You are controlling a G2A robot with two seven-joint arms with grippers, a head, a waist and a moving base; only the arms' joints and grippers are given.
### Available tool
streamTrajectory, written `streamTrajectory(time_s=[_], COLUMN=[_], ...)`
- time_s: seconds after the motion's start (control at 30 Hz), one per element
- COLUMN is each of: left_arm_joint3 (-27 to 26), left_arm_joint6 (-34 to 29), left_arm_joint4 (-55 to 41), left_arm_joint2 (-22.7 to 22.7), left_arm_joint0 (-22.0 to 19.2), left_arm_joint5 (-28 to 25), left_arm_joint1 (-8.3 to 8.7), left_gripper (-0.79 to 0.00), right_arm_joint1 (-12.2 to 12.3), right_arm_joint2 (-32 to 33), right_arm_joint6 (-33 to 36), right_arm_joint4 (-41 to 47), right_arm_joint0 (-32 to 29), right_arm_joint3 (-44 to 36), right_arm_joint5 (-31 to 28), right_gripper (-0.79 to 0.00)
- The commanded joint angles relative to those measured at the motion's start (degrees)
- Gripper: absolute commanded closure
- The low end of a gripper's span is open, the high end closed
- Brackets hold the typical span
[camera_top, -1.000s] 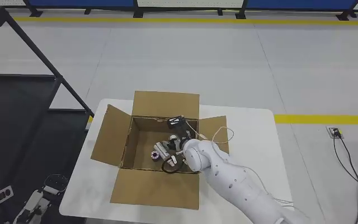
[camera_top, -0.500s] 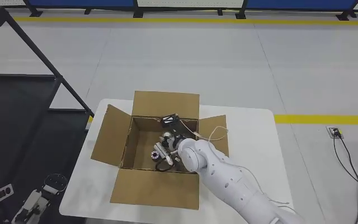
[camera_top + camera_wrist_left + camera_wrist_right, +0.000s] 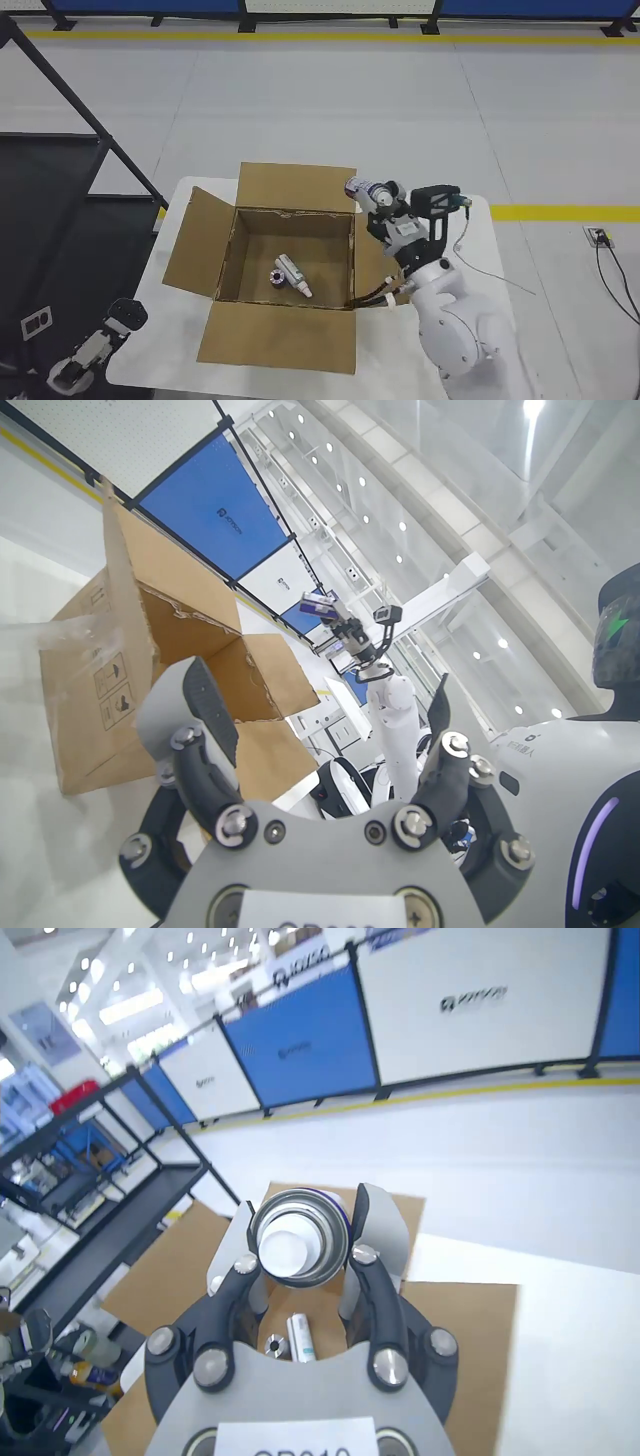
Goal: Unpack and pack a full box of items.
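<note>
Big open hall with a pale floor, yellow lines and blue and white partition panels, and in the middle of it a white worktop [image 3: 165, 325] carrying an open cardboard box [image 3: 297, 186] with all four flaps folded out. The thing in play is a metal spray can [image 3: 300, 1238] with a white cap. The right claw [image 3: 305, 1208] is closed around its body, cap end facing the wrist, and holds it on its side up above the box's far right corner. My guess is it's that high so the can clears the box wall and flap on its way out to the worktop, so this looks like the unpacking half. Down on the box floor are a white tube [image 3: 293, 273] and a small round spool-looking piece [image 3: 277, 277], touching or nearly so, waiting their turn. The left claw [image 3: 320, 685] hangs low off the worktop's near left corner, spread wide with nothing in it, probably parked out of the way.
</note>
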Motion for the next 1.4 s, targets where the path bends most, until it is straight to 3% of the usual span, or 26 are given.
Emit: streamTrajectory(time_s=[0.0,0.17,0.37,0.57,0.9,0.93,0.97,1.0,1.03,1.37], left_arm_joint3=[-1.3,-3.5,-4.7,-4.7,-4.7,-4.7,-4.7,-4.7,-4.7,-4.7], left_arm_joint6=[-0.1,0.8,1.4,1.4,1.4,1.4,1.4,1.4,1.4,1.4], left_arm_joint4=[0.5,2.0,2.4,2.4,2.4,2.4,2.4,2.4,2.4,2.4], left_arm_joint2=[0.2,0.8,1.0,1.0,1.0,1.0,1.0,1.0,1.0,1.0], left_arm_joint0=[0.1,0.8,1.0,1.0,1.0,1.0,1.0,1.0,1.0,1.0], left_arm_joint5=[0.1,0.3,1.1,1.1,1.1,1.1,1.1,1.1,1.1,1.1], left_arm_joint1=[0.04,0.06,0.15,0.15,0.15,0.15,0.15,0.15,0.15,0.15], left_gripper=[-0.785,-0.785,-0.785,-0.785,-0.785,-0.785,-0.785,-0.785,-0.785,-0.785], right_arm_joint1=[0.4,1.3,1.9,2.2,2.2,2.2,2.2,2.2,2.2,2.3], right_arm_joint2=[5.3,15.6,20.1,18.9,16.2,16.1,16.1,16.1,16.0,15.9], right_arm_joint6=[0.1,2.9,5.1,10.9,16.3,16.5,16.9,17.1,17.4,19.1], right_arm_joint4=[0.4,0.8,-5.2,-10.8,-13.0,-12.8,-12.6,-12.5,-12.4,-11.5], right_arm_joint0=[-3.6,-7.7,-4.6,-1.5,0.7,0.9,1.1,1.2,1.2,1.1], right_arm_joint3=[-2.5,0.4,13.9,25.2,31.7,32.1,32.4,32.5,32.6,28.6], right_arm_joint5=[0.0,1.6,6.1,8.8,9.6,9.6,9.5,9.5,9.4,8.8], right_gripper=[0.000,0.000,0.000,0.000,-0.012,-0.179,-0.283,-0.585,-0.785,-0.785])
